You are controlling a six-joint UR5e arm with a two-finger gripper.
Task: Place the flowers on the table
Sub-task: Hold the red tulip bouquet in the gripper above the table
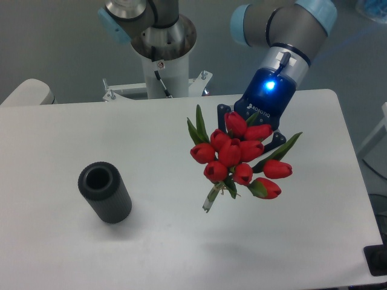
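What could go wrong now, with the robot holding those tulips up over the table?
The tulips hide the gripper fingers, so how firm the hold is cannot be seen; the bunch might slip out early. A drop could bruise the blooms on the white table. The dark ribbed cylinder stands well aside, so hitting it seems unlikely.

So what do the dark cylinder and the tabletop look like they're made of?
The cylinder looks like dark grey rubber or plastic: matte, with fine ribbing on its side. The table looks like smooth white laminate or plastic, matte, with no grain.

Bare table (199, 254) all round, sole obstacle the dark ribbed cylinder (105, 192) at left.
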